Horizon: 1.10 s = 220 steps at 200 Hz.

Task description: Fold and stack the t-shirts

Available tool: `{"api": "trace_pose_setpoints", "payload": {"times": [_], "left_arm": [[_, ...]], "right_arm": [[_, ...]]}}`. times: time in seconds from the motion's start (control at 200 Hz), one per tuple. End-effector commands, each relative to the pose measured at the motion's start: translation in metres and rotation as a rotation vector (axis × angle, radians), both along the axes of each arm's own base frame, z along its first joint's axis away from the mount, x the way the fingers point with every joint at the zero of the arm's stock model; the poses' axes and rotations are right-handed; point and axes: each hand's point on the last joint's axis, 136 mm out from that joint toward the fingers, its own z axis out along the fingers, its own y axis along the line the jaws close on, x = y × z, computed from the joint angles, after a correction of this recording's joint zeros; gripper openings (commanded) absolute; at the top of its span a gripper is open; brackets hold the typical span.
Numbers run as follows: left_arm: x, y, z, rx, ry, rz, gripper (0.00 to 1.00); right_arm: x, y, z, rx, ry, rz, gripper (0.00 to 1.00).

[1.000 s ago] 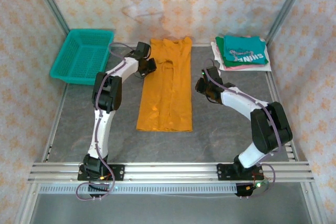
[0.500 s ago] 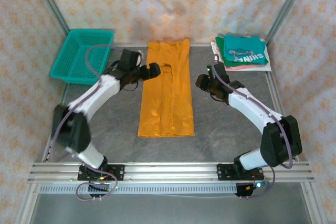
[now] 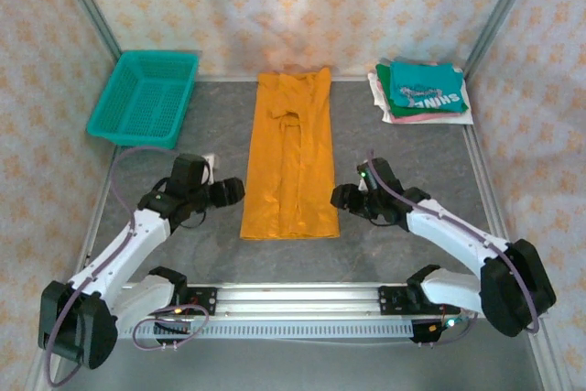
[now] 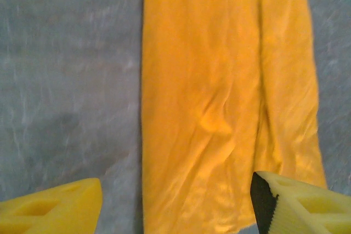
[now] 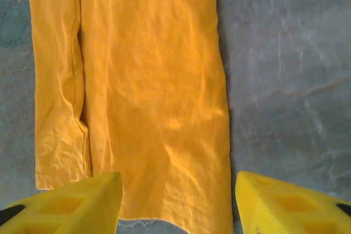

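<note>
- Mustard-orange t-shirt [image 3: 289, 157] lies flat in the middle of the bench [image 3: 403, 258]. It is folded lengthwise into a long narrow strip, with the collar end toward the far wall and the hem toward the arms.
- Soft, light cloth (limp, with no stiffness of its own), so I judge it will sag and slip open if lifted at one point. The two near hem corners, pinched through all layers at once, look like the best hold.
- Left jaws sit just beside the hem's left corner and right jaws just beside its right corner. Neither touches the cloth.
- Both pairs of jaws are spread wide and hold nothing. In each wrist view the shirt lies between the yellow fingers [image 4: 52, 206], with cloth wrinkles running up the strip.
- Teal, pink and white shirts form a folded stack [image 3: 423, 93] at the far right corner, well apart from both arms.
</note>
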Motion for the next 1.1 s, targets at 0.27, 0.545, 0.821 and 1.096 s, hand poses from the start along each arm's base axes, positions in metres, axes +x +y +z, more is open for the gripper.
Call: {"api": "trace_pose_setpoints", "payload": {"times": [0.27,0.545,0.821,1.096], "left_arm": [[-0.04,-0.017,-0.051,-0.074,0.182,0.029,0.67],[-0.043,-0.025,-0.066,-0.067,0.225,0.002,0.61],[-0.052,-0.042,-0.083,-0.062,0.264,-0.038,0.56],[-0.054,-0.06,-0.096,-0.083,0.268,-0.064,0.43]], "right_arm": [[-0.012,0.009,-0.023,0.051,0.042,-0.028,0.56],[-0.011,0.013,-0.033,0.05,0.057,-0.03,0.54],[-0.01,0.01,-0.037,0.03,0.051,-0.037,0.53],[-0.01,0.008,-0.04,0.022,0.045,-0.043,0.53]]}}
